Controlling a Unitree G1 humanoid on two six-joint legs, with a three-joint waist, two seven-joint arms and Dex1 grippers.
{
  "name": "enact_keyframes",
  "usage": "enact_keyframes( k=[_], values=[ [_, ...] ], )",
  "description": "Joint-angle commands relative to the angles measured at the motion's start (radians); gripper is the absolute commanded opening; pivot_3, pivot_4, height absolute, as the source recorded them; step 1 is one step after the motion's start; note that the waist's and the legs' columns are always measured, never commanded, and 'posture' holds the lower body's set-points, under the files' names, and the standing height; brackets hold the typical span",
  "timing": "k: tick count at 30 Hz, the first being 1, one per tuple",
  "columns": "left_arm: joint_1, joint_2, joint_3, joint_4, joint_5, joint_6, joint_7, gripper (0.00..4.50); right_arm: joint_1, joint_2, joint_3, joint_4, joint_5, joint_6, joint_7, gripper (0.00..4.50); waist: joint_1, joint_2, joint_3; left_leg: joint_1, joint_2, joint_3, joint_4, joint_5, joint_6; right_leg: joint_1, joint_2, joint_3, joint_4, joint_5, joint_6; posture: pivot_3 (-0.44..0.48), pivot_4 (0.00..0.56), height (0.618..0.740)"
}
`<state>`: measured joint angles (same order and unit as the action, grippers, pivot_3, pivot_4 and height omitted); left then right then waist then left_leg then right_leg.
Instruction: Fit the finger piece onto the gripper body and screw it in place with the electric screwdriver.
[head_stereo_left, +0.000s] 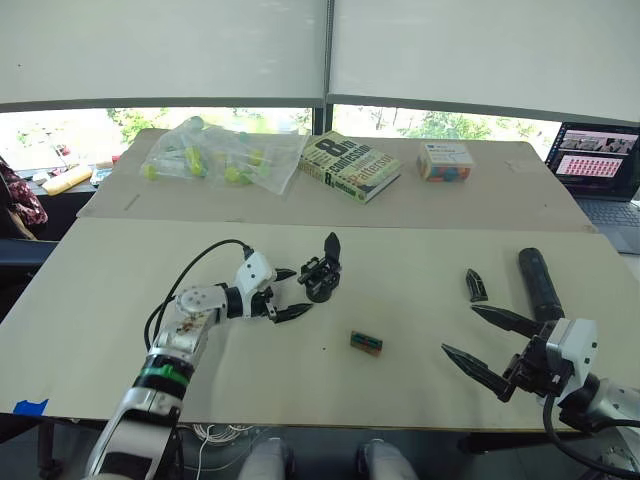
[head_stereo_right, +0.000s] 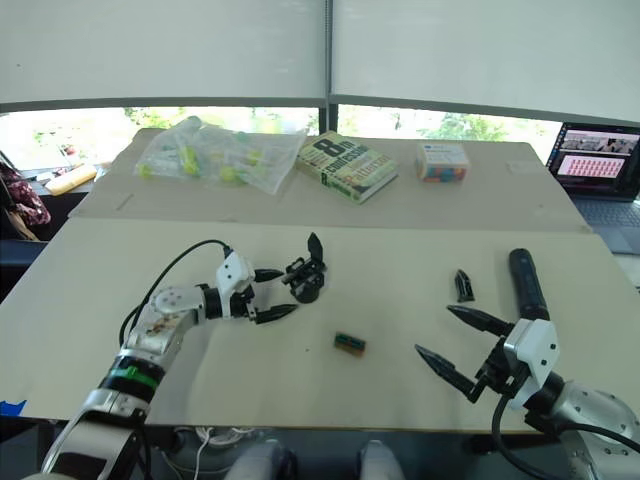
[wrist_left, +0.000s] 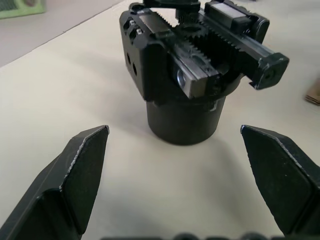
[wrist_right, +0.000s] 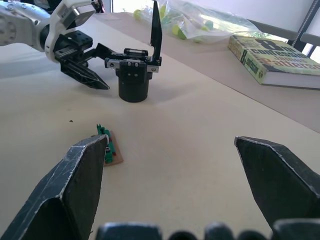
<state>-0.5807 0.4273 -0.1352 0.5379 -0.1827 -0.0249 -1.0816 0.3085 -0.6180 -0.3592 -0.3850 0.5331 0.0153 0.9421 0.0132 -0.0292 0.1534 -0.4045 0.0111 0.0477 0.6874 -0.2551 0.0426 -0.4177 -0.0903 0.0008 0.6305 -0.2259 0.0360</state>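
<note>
The black mechanical gripper body, a block of toothed linkages on a round base with one pointed finger standing upright, sits on the pale desk a little left of centre. The left gripper lies low just beside it, jaws spread wide and holding nothing, pointed at the round base without touching it (the left wrist view shows a clear gap of bare desk between fingertips and base).

The small black plastic finger piece, a tapering wedge, lies on the desk well to the right, near the thick black cylindrical electric screwdriver, which lies flat just beyond it. The right gripper hovers near the desk's front edge by the screwdriver's near end, jaws wide open and empty.

A small green-and-brown block lies between the two grippers.
</note>
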Motion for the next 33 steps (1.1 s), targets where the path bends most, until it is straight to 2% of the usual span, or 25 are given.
enact_keyframes(
  k=[1,4,11,14,16,17,19,21,26,28,33],
  values=[
    [-0.082,-0.02,-0.001,0.128,0.002,-0.075,-0.083,4.49,-0.008,-0.004,-0.016,-0.034,0.012,-0.015,-0.002,4.5,-0.001,0.0,0.0,0.0,0.0,0.0,0.0,0.0,0.0,0.0,0.0,0.0,0.0,0.0,0.0,0.0,0.15,0.74],
    [-0.131,-0.047,-0.013,0.23,0.019,-0.15,-0.146,4.49,0.002,-0.004,-0.023,-0.042,0.014,-0.014,-0.003,4.5,-0.001,0.0,0.0,-0.001,0.0,0.0,0.001,0.0,0.0,0.0,0.0,0.0,0.0,0.0,0.001,0.0,0.15,0.74],
    [-0.2,-0.114,-0.022,0.373,0.074,-0.24,-0.137,4.49,0.029,-0.001,-0.029,-0.059,0.012,-0.015,-0.01,4.5,-0.001,0.0,0.0,-0.004,0.0,0.0,0.007,-0.001,0.002,0.0,0.0,0.0,0.0,0.002,0.003,0.0,0.15,0.74],
    [-0.208,-0.128,-0.022,0.406,0.103,-0.272,-0.101,3.68,0.036,0.0,-0.031,-0.065,0.012,-0.015,-0.014,4.5,-0.001,0.0,0.0,-0.004,0.0,0.0,0.007,-0.001,0.002,0.0,0.0,0.0,0.0,0.002,0.004,0.0,0.15,0.74],
    [-0.203,-0.134,-0.009,0.396,0.09,-0.272,-0.102,2.79,0.043,0.002,-0.029,-0.068,0.011,-0.017,-0.017,4.5,-0.001,0.0,0.0,-0.004,0.0,0.0,0.007,-0.001,0.002,0.0,0.0,0.0,0.0,0.002,0.004,0.0,0.15,0.74],
    [-0.195,-0.137,-0.005,0.375,0.082,-0.27,-0.105,2.31,0.045,0.003,-0.028,-0.07,0.01,-0.017,-0.018,4.5,-0.001,0.0,0.0,-0.004,0.0,0.0,0.007,-0.002,0.002,0.0,0.0,0.0,0.0,0.002,0.004,0.0,0.15,0.74],
    [-0.177,-0.146,0.001,0.312,0.07,-0.24,-0.087,2.28,0.049,0.003,-0.028,-0.071,0.01,-0.018,-0.018,4.5,-0.001,0.0,0.0,-0.004,0.0,0.0,0.007,-0.002,0.002,0.0,0.0,0.0,0.0,0.002,0.004,0.0,0.15,0.74],
    [-0.156,-0.159,0.01,0.221,0.074,-0.19,-0.007,2.28,0.05,0.003,-0.03,-0.069,0.011,-0.019,-0.017,4.5,0.0,0.0,0.0,-0.004,0.0,0.0,0.007,-0.002,0.003,0.0,-0.001,0.0,0.0,0.002,0.004,0.0,0.15,0.74],
    [-0.038,-0.223,0.01,-0.182,0.075,0.179,0.234,2.28,0.055,0.001,-0.037,-0.063,0.012,-0.025,-0.01,4.5,0.003,0.0,0.0,-0.007,0.0,0.0,0.009,-0.002,0.003,-0.002,-0.001,0.001,0.0,0.003,0.006,0.0,0.15,0.74],
    [0.023,-0.256,-0.019,-0.3,0.119,0.229,0.325,2.28,0.053,0.001,-0.038,-0.058,0.011,-0.026,-0.009,4.5,0.001,0.0,0.0,-0.008,0.0,0.0,0.009,-0.002,0.003,-0.003,-0.001,0.001,0.0,0.003,0.006,0.0,0.15,0.74],
    [0.077,-0.304,-0.067,-0.365,0.18,0.267,0.449,2.28,0.045,0.001,-0.031,-0.052,0.009,-0.026,-0.006,4.5,0.0,0.0,0.0,-0.006,0.0,0.0,0.009,-0.002,0.003,-0.002,0.0,0.002,0.001,0.004,0.005,0.0,0.15,0.74]
  ],
)
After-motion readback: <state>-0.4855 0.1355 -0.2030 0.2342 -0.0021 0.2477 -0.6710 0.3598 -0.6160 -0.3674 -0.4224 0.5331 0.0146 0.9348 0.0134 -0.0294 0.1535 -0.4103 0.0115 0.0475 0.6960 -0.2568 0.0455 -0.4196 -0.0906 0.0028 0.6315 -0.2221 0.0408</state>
